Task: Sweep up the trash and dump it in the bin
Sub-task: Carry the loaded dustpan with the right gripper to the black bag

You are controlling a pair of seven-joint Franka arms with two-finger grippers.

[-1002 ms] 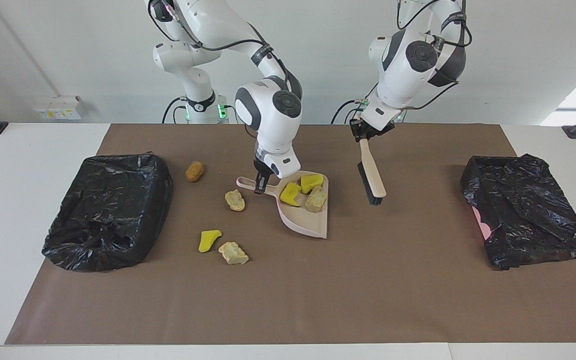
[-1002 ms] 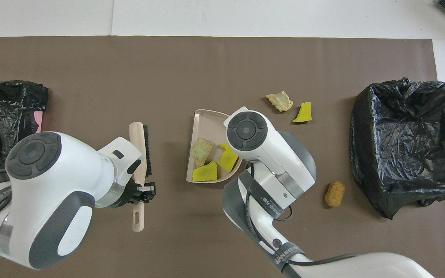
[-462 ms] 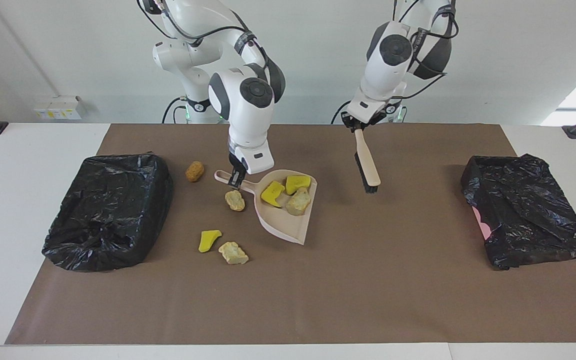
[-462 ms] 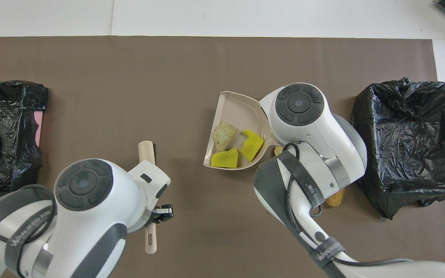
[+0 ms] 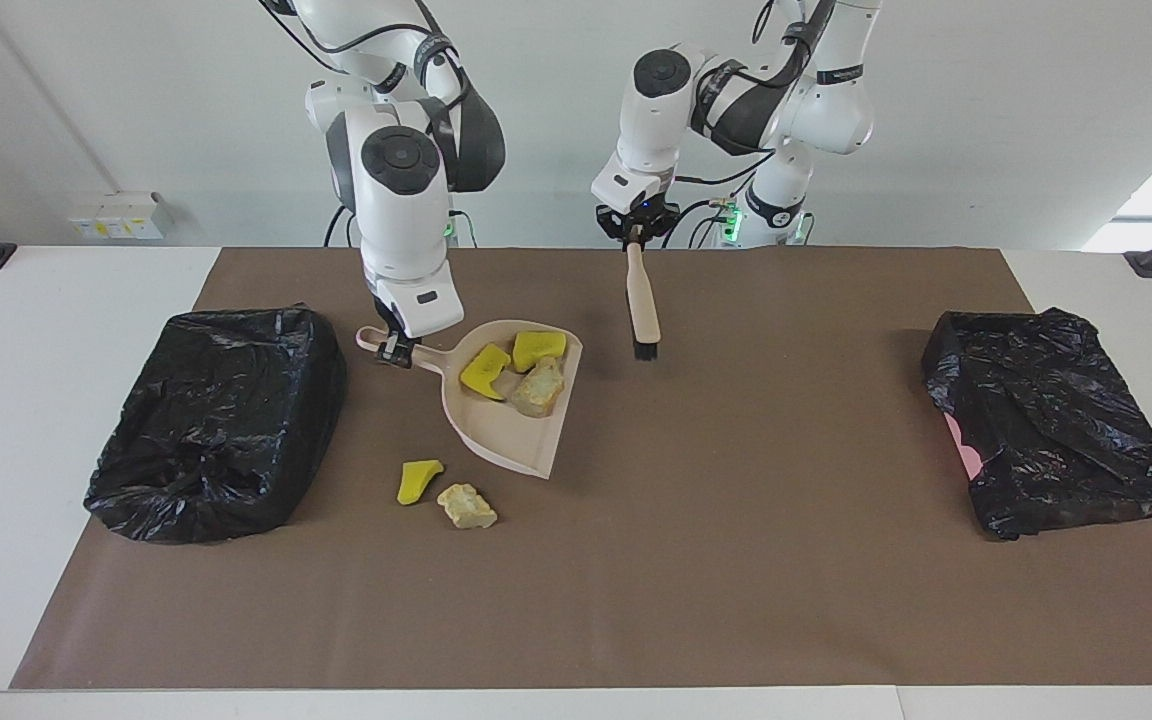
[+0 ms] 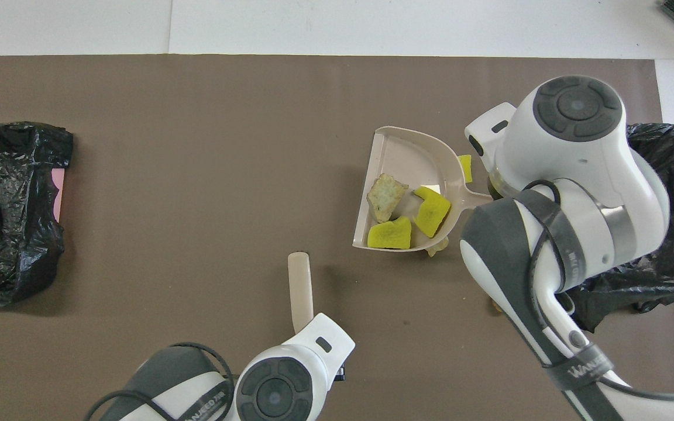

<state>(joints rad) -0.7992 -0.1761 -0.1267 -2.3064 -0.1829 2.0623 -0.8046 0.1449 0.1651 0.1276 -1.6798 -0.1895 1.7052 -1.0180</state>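
Right gripper [image 5: 395, 350] pinching loaded dustpan [image 5: 506, 440], now nearer black bin [image 5: 216, 420].

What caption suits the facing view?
Right tool carries beige plastic dustpan of foam trash toward black-lined bin; left tool holds wooden brush.

Mat [image 5: 736, 520]: matt brown, paper-like, smooth. Bin liners [image 5: 216, 420] [image 5: 1056, 420]: glossy black plastic film, crinkled. Dustpan [image 5: 506, 440]: smooth beige plastic, slight sheen. Brush [image 5: 643, 300]: pale smooth handle, black bristles. Trash [image 5: 486, 370]: yellow foam, matt, porous; beige chunks [image 5: 466, 505] rough, crumbly. Arm shells [image 6: 577, 152]: glossy white plastic.
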